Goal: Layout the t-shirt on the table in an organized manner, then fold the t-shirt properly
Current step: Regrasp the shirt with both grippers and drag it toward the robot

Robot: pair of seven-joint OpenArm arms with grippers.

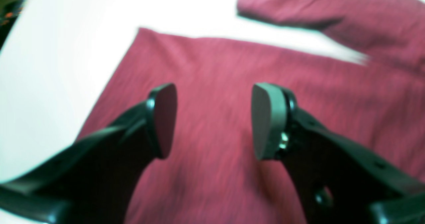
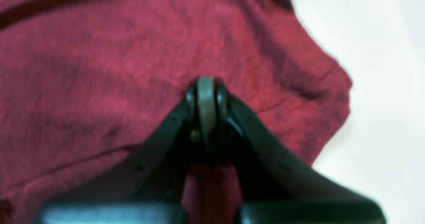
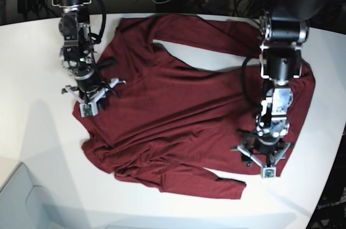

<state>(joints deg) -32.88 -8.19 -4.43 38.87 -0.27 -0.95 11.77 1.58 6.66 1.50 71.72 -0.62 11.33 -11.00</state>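
A maroon t-shirt (image 3: 189, 110) is seen spread, still rumpled, across most of the white table (image 3: 32, 148), flanked by two robot arms. The right gripper (image 2: 206, 94) is held with its jaws pressed together above the cloth; dark red is glimpsed in the gap behind the pads, but whether fabric is pinched there cannot be told, since that part of the wrist view is blurred. A bunched edge of the shirt is seen just past and to one side of that gripper, with bare table beyond. The left gripper (image 1: 212, 117) is held with its pads well apart and nothing between them; flat fabric lies beneath and ahead of it, a straight cloth edge runs off to its left, and a sleeve (image 1: 332, 11) lies further ahead, separated from the body of the shirt by a strip of table. In the base view, folds and an overlapped flap are visible along the shirt's near edge. The laying-out step is judged to be still in hand, with folding not yet begun. The next move is judged to call for the left gripper to be lowered and closed on an edge or corner of the cloth, so that the shirt can be drawn taut between the two arms and its wrinkles smoothed out.
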